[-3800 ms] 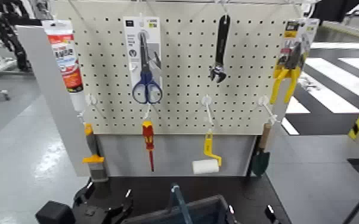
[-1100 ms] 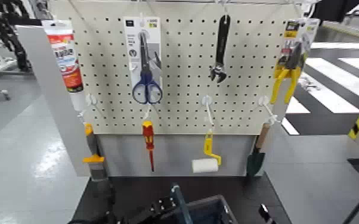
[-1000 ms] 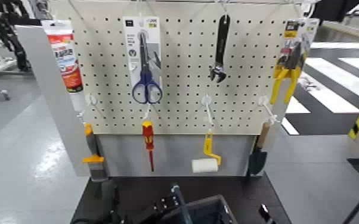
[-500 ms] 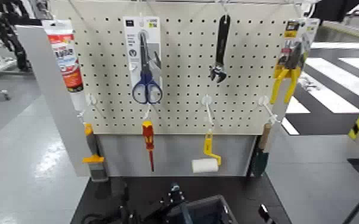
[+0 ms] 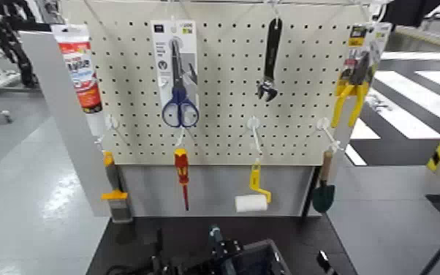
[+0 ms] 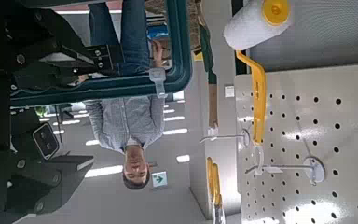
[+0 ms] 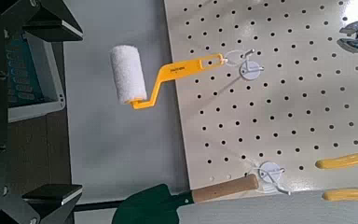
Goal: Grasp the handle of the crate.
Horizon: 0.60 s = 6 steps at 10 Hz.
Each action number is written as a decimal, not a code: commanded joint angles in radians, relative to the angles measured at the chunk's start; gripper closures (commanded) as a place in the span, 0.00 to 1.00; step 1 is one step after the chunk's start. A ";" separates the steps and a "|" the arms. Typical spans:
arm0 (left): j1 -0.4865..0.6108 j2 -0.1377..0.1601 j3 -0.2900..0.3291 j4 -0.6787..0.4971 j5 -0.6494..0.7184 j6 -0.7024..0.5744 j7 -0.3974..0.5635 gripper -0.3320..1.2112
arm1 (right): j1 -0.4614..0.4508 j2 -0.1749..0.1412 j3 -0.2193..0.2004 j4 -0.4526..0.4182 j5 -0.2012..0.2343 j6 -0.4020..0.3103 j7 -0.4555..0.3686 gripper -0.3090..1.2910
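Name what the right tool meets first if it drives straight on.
The right tool would probably meet the grey panel, between paint roller and trowel; depth is unclear.

From here I see a black table with a smooth, slightly shiny top (image 5: 307, 238), its far edge running straight across and its two side edges slanting outward toward the near side. A dark blue-grey, open-topped plastic crate with a raised rim (image 5: 269, 244) sits on it, right of the middle, well back from the left edge. The crate stands apart from the far edge and the far right corner. Its left part is hidden, and the table's near edge is out of sight.
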 commanded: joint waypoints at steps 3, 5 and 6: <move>-0.001 0.002 -0.002 0.002 0.013 0.015 0.003 0.99 | 0.000 0.000 0.000 0.002 -0.003 -0.002 0.000 0.29; 0.000 0.002 0.001 0.002 0.016 0.023 0.003 0.99 | 0.000 0.000 0.000 0.002 -0.003 -0.002 0.000 0.29; 0.000 0.003 0.003 0.001 0.018 0.028 0.003 0.99 | 0.000 0.000 -0.002 0.002 -0.005 -0.002 0.000 0.29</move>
